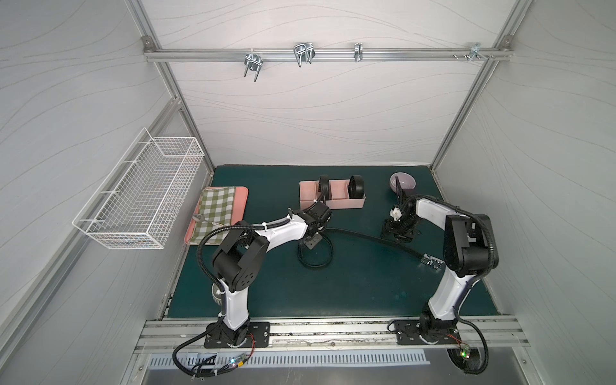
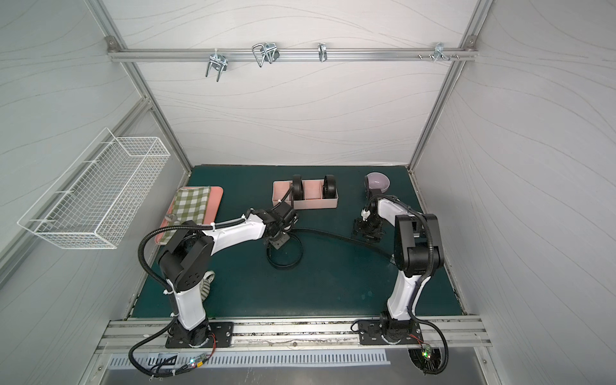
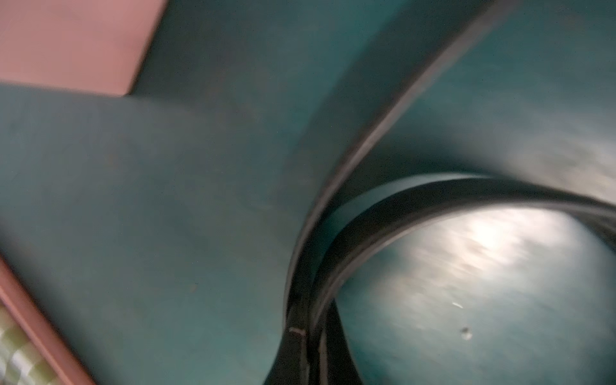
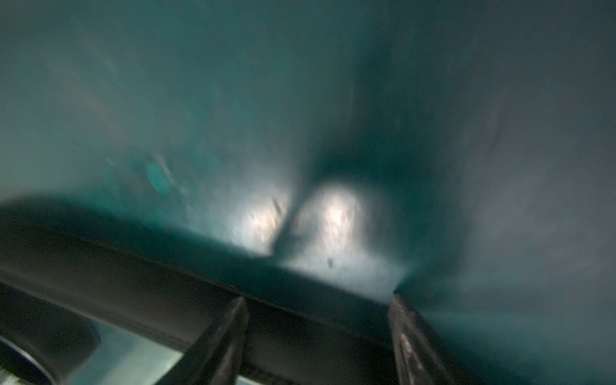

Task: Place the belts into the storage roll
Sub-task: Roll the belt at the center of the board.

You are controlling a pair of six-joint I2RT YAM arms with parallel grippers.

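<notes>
Top view: belt [image 1: 366,235] loops mid mat [image 1: 333,293], off edges.

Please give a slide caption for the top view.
Two coiled belts stand in the storage roll; left gripper and right gripper at the third belt.

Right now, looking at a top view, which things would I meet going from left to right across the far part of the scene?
In a top view: white wire basket → flat pink tray → storage roll → purple bowl.
</notes>
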